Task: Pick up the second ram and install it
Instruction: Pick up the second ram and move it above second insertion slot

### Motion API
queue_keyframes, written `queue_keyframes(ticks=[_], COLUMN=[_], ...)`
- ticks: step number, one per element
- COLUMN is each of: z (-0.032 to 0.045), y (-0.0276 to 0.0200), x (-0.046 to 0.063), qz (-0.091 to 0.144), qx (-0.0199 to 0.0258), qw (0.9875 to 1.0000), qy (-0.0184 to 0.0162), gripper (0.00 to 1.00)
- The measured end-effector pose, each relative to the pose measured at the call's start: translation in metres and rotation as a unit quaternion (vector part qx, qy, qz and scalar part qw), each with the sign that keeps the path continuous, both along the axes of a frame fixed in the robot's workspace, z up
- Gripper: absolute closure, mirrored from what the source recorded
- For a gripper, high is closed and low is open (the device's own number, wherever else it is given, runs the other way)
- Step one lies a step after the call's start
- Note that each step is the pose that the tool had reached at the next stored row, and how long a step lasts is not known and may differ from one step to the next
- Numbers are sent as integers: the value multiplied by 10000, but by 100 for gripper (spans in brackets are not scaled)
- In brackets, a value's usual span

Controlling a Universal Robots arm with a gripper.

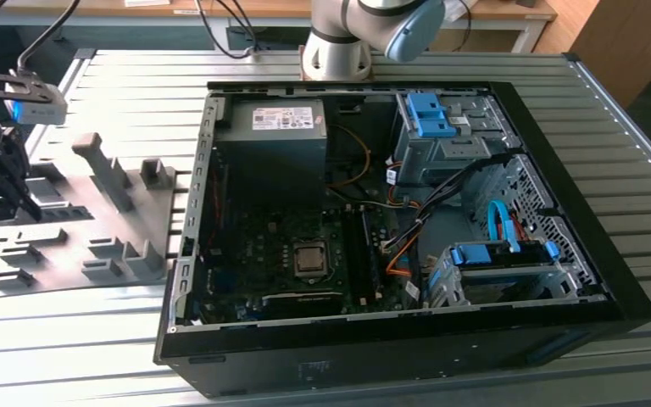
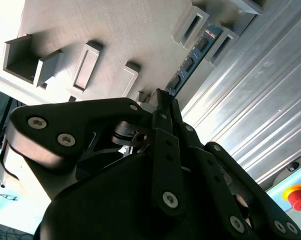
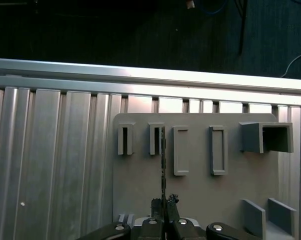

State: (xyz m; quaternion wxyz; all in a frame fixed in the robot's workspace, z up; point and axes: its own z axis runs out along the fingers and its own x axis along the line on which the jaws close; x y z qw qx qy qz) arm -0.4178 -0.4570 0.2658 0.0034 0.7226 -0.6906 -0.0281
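Note:
The second ram (image 2: 189, 62) is a dark blue-green board with black chips. It runs from my fingertips toward the slots of the grey moulded tray (image 2: 90, 30). In the first wrist view the ram (image 3: 163, 160) shows edge-on as a thin dark line, over the tray (image 3: 200, 195) beside one of its slots. My gripper (image 3: 164, 202) is shut on the ram's near end, with the fingers (image 2: 163, 102) pressed together around it. In the exterior view the gripper (image 1: 11, 199) hangs over the tray (image 1: 99, 246) at the far left. I cannot tell whether the ram still rests in the tray.
An open computer case (image 1: 552, 280) lies in the middle of the ribbed aluminium table (image 1: 77, 339). On the motherboard, black slot rails (image 1: 362, 246) run beside the processor socket (image 1: 308, 259). The arm's base (image 1: 337, 51) stands behind the case. A red button (image 2: 299, 196) is near the table edge.

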Motion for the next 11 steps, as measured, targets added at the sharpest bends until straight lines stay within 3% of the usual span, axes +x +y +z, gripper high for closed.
queue_keyframes(ticks=[11], z=[144], y=[0], x=[0], qz=[0], qx=[12], qw=[10000], qy=[-1], gripper=[86])
